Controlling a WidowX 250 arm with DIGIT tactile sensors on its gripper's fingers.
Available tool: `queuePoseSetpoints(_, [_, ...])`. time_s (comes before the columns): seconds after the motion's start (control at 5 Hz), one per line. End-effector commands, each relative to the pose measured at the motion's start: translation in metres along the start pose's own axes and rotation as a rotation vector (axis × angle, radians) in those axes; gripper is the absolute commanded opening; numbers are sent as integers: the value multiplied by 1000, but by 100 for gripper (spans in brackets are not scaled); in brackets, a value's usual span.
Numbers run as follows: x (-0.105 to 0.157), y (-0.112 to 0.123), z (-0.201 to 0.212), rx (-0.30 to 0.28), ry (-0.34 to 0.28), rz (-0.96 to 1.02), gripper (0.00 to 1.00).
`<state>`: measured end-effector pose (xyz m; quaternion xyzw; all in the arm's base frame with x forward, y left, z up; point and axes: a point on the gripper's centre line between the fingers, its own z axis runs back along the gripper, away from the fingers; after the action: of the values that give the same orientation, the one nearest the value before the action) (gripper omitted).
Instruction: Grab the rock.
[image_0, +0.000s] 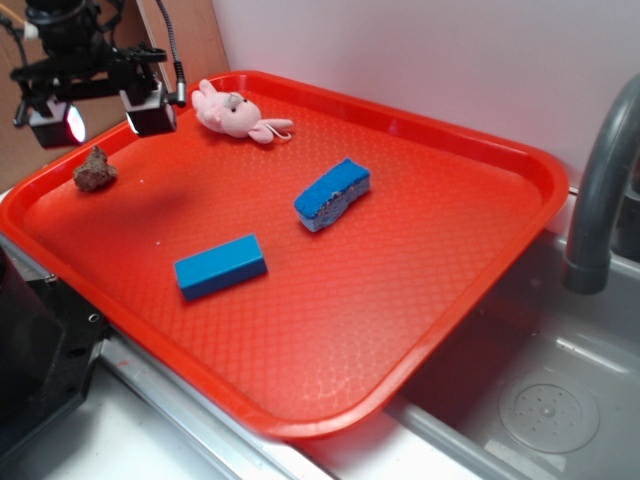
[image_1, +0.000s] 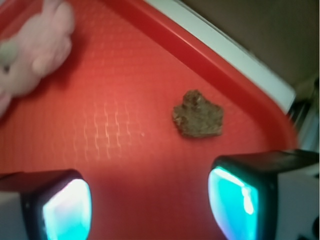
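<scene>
A red tray (image_0: 480, 250) fills most of the exterior view. The rock (image_0: 95, 169), a small rough brown-grey lump, lies on the tray near its rim at the upper left of the frame. The tool (image_0: 105, 118) hangs in the air just above and slightly behind it, its jaws spread wide and holding nothing.

In the wrist view the rock (image_1: 198, 115) sits right of centre in the upper half, while the two fingers (image_1: 65, 210) show at the bottom edge. The rock lies ahead of the gap and nearer the right-hand finger, so it is not yet between them.

This reads as the approach step: the tool is open but not lined up or lowered. The next move likely calls for shifting towards the rock to centre it, then descending and closing. The raised rim close by leaves little room on that side.

Also on the tray are a pink plush toy (image_0: 233, 113) at the top, a blue sponge (image_0: 333, 194) near the middle and a blue block (image_0: 220, 266) below it.

The arm is cut off at the top left. The wrist view is blurred, the plush (image_1: 35, 47) is partly out of frame, and the tool's height above the tray is hard to judge.
</scene>
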<state>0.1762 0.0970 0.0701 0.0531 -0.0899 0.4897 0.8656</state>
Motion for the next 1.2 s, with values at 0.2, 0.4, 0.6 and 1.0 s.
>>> queuePoseSetpoints(0.2, [24,49,-33,119,-29,365,100])
queuePoseSetpoints(0.4, [36,46,-45,131,-50,303,100])
queuePoseSetpoints(0.6, [42,47,-65,150,-23,287,100])
queuePoseSetpoints(1.0, [27,32,-28,96,25,191,0])
